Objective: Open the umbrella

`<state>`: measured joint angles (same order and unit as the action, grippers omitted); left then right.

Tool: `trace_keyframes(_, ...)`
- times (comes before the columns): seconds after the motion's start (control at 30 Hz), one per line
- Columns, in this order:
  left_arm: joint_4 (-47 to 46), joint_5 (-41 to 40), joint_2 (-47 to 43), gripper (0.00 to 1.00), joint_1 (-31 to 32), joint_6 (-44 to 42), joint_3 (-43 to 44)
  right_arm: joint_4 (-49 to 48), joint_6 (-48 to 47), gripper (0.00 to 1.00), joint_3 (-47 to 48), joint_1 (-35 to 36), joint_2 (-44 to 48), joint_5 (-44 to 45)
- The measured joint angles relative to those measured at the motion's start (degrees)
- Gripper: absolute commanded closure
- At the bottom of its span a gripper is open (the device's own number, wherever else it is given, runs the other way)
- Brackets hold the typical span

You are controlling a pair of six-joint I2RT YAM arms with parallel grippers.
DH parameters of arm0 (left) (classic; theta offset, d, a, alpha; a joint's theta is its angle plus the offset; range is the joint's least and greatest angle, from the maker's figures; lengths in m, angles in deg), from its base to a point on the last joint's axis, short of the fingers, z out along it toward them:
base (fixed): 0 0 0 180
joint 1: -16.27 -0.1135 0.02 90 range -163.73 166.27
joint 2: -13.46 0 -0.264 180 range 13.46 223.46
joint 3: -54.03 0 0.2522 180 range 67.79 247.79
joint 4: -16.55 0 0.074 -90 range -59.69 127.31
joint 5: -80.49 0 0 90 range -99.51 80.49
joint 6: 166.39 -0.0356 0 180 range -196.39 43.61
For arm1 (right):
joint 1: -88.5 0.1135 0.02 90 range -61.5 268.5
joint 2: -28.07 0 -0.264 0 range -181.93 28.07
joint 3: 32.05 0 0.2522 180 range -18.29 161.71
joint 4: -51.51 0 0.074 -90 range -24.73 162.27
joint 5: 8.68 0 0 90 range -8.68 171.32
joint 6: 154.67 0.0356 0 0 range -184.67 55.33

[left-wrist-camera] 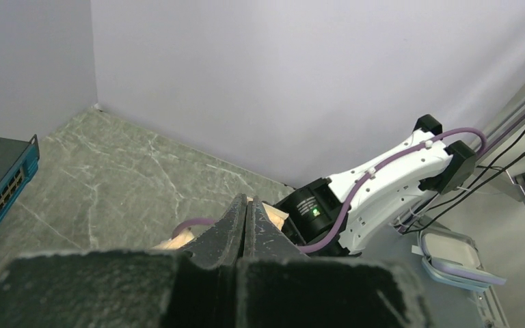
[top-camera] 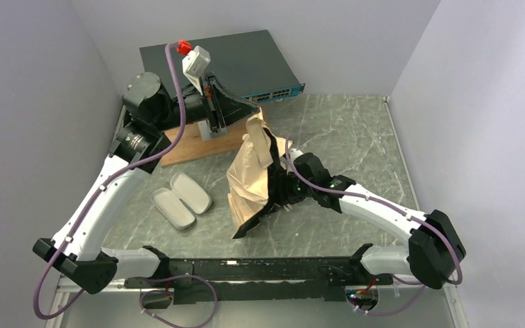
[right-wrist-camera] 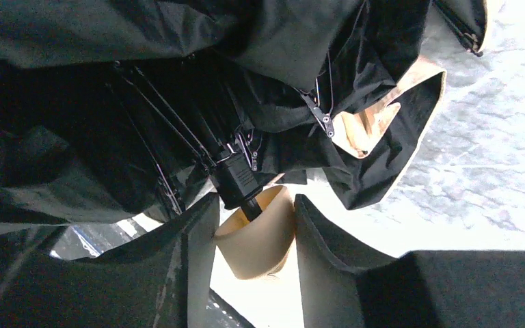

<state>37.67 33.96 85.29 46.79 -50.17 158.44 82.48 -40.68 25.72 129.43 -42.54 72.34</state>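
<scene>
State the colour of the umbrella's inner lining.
Black; the lining of the umbrella shows best in the right wrist view.

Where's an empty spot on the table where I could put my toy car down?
The biggest bare patch of table is far right, between the network switch, the right wall and the right arm. A thinner strip runs in front of the umbrella, before the arm bases. The left-middle is crowded: wooden board, two case shells and the left arm.
</scene>
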Motion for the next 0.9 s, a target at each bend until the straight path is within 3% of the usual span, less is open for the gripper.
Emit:
trace_keyframes(0.1,-1.33,0.50,0.31,1.00,-0.13,0.94,-0.20,-2.95,1.18,0.70,-1.51,0.17,-1.36,-1.79)
trace_keyframes(0.27,-3.23,0.90,0.83,1.00,-0.13,2.12,-1.18,-4.87,3.32,1.00,-2.95,0.44,-1.40,-2.54)
trace_keyframes(0.4,-2.86,-2.05,0.79,0.99,-0.13,2.16,-1.60,-4.42,4.35,1.00,-2.99,0.44,-0.11,-2.08)
trace_keyframes(0.43,-2.03,-4.52,0.66,0.94,-0.11,2.25,-1.62,-4.00,4.81,1.00,-2.99,0.44,0.48,-1.79)
trace_keyframes(0.5,0.02,-10.03,0.02,0.74,-0.13,2.64,-2.12,-2.91,6.10,1.00,-2.99,0.28,1.90,-0.96)
trace_keyframes(0.6,3.87,-18.86,-2.29,0.21,-0.13,4.22,-5.16,-1.46,9.73,1.00,-3.56,-1.01,4.87,-0.15)
trace_keyframes(0.67,6.40,-24.06,-4.17,0.02,-0.24,6.16,-8.28,-0.70,14.01,1.00,-5.03,-3.80,8.13,-0.26)
trace_keyframes(0.9,17.51,-35.17,-6.60,0.01,0.94,10.01,-12.44,3.93,25.11,1.00,-7.98,-12.20,16.79,0.79)
